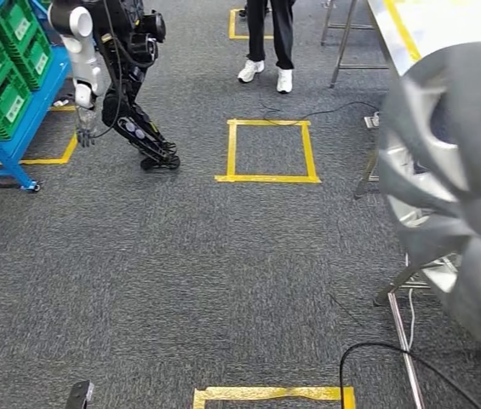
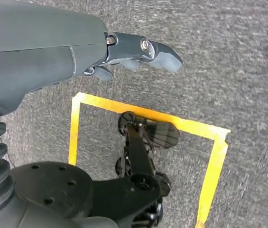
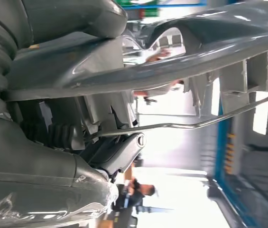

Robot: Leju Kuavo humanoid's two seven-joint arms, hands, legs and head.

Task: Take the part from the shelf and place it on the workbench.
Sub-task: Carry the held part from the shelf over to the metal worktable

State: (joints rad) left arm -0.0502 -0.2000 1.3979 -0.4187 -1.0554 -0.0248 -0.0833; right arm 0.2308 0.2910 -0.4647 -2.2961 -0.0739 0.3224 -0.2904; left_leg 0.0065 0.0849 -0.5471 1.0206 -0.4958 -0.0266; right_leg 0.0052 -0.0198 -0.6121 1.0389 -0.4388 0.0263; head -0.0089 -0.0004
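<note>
The part is a large grey piece with curved ribs, blurred and close to the camera at the right of the head view. In the right wrist view my right hand grips the part, thumb on one side and darker fingers on the other. The workbench, with a yellow stripe along its pale top, stands at the far right. My left hand hangs over grey carpet with its fingers stretched out and nothing in it.
A blue shelf with green bins stands far left, with another robot beside it. A person stands ahead. Yellow tape squares mark the carpet. A metal frame and a black cable lie near right.
</note>
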